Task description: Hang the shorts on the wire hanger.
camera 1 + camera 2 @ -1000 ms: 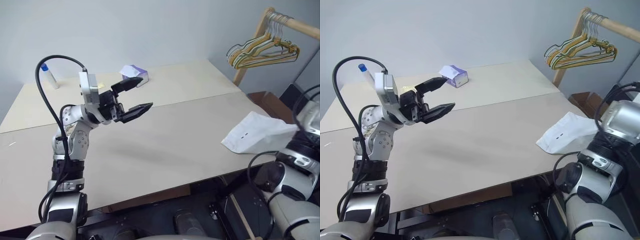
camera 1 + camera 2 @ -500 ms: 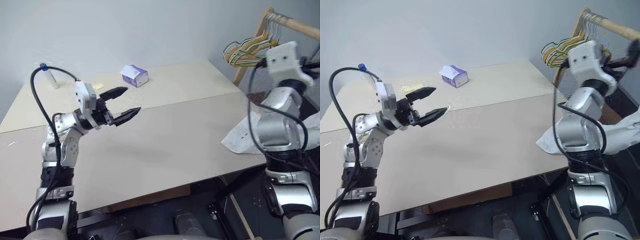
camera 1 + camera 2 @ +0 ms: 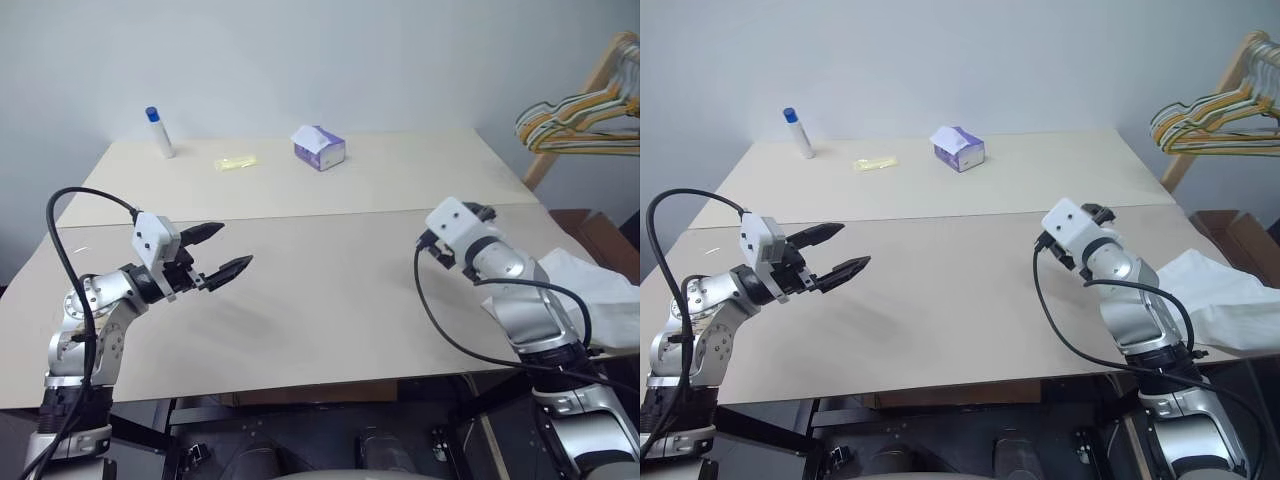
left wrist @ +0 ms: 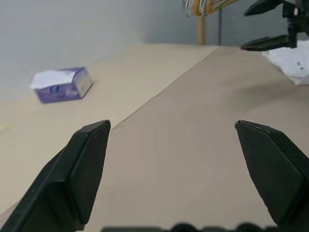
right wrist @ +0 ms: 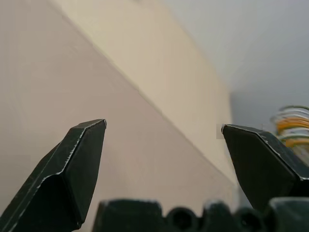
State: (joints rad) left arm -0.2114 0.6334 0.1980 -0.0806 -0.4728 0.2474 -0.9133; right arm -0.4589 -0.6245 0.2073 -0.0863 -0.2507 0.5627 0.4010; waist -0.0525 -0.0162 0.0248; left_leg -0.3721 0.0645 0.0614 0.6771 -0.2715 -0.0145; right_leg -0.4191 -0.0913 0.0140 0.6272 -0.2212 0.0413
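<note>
On the left, my left pincer [image 3: 222,250] hovers over the beige surface [image 3: 330,300] with its fingers spread wide, grasping nothing. Further back sit a bottle [image 3: 158,132] and a tissue box [image 3: 319,147]. To the right, my right pincer [image 4: 270,26] is also released and empty, and the shorts [image 3: 1230,300] lie crumpled at the surface's right edge, below hangers [image 3: 580,110] on a rack.

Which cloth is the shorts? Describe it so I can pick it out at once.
Start at the long beige table and follow it to its right-hand end. The shorts lie there as a crumpled white heap spilling over the table's edge, below the hanger bunch. It is the one large soft cloth; the tissue box is small, purple and far back.
</note>
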